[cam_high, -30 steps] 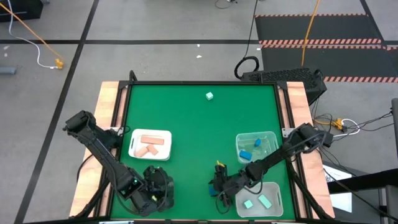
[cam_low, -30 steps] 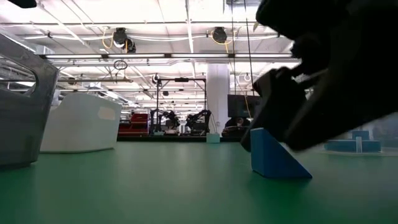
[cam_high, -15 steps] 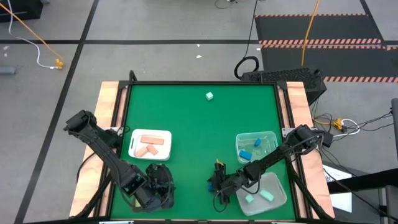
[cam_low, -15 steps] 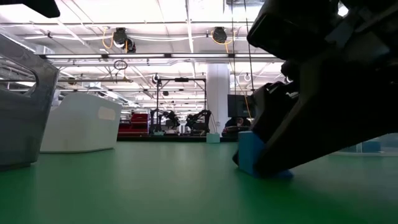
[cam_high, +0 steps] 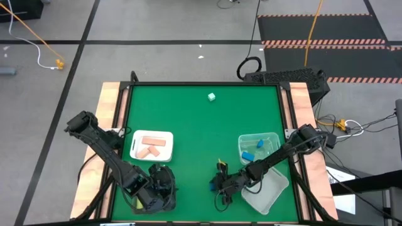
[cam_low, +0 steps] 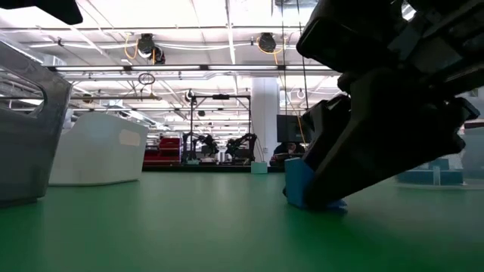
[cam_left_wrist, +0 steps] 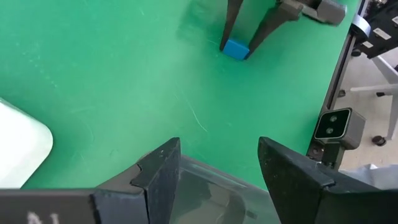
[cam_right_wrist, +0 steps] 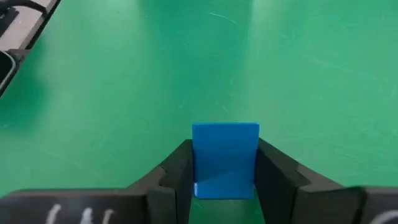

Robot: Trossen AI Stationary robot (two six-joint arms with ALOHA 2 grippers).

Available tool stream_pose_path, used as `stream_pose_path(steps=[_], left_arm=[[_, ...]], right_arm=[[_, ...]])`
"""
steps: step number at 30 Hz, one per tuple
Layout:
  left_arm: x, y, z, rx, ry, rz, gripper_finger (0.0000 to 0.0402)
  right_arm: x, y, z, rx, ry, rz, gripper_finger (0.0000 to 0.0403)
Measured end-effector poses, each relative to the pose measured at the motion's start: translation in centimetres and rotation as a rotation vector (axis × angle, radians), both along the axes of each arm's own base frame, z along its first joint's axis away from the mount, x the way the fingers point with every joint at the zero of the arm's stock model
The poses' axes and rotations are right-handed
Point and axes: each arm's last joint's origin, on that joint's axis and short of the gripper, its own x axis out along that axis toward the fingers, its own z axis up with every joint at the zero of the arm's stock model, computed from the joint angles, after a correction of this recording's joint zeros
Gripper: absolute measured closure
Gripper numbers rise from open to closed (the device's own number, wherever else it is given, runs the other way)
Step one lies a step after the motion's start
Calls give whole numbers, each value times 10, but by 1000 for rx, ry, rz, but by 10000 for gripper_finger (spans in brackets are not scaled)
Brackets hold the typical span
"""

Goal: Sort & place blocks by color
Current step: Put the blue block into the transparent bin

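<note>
At the near edge of the green table [cam_high: 201, 132], the right gripper [cam_high: 220, 185] is low on the surface and its two dark fingers [cam_right_wrist: 177, 171] are closed on a blue block [cam_right_wrist: 225, 158]. In the right wrist view the block fills the gap between the fingers and both of them press on its sides. In the low view the same block sits on the table under the gripper. In the left wrist view it shows farther off between the two thin fingers of the right arm.

The left gripper [cam_high: 157, 191] is at the near left corner, above the edge of a clear plastic bin [cam_left_wrist: 211, 193]. Its jaws stand partly apart and hold nothing.

A white tray [cam_high: 151, 145] on the left side carries three salmon pink blocks [cam_high: 151, 147]. On the right side, one clear bin [cam_high: 259, 148] holds blue blocks [cam_high: 248, 155]. A second clear bin [cam_high: 267, 191] lies just beside the right arm, tilted, and I cannot tell what is inside it. One pale mint green block [cam_high: 211, 96] lies alone near the far edge of the table, well apart from both arms.
</note>
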Motion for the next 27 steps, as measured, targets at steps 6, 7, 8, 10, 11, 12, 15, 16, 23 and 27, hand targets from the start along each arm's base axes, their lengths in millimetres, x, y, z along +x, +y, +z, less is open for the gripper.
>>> stream_pose_path(steps=[6,7,8,10,11,12,15,16,23,27], left_arm=[[0,0,0,6,5,-3,185],[0,0,0,9,5,-8,185],[0,0,0,12,6,-13,185],[0,0,0,19,7,-23,186],[0,0,0,20,8,-25,185],[0,0,0,24,8,-31,185],[0,1,0,37,9,-46,185],[0,1,0,41,9,-50,185],[10,12,1,97,-29,2,186],[18,23,1,152,-49,29,186]], right_arm=[[5,-18,39,50,-93,-52,283],[5,-22,46,57,-108,-64,284],[5,-26,55,64,-126,-74,285],[2,-34,72,76,-151,-91,285],[0,-38,82,87,-172,-99,285],[-3,-41,93,94,-191,-106,285],[-12,-51,121,122,-255,-122,284],[-15,-54,130,125,-279,-122,284],[-41,-69,178,106,-432,-161,284],[-57,-78,186,81,-388,-253,284]])
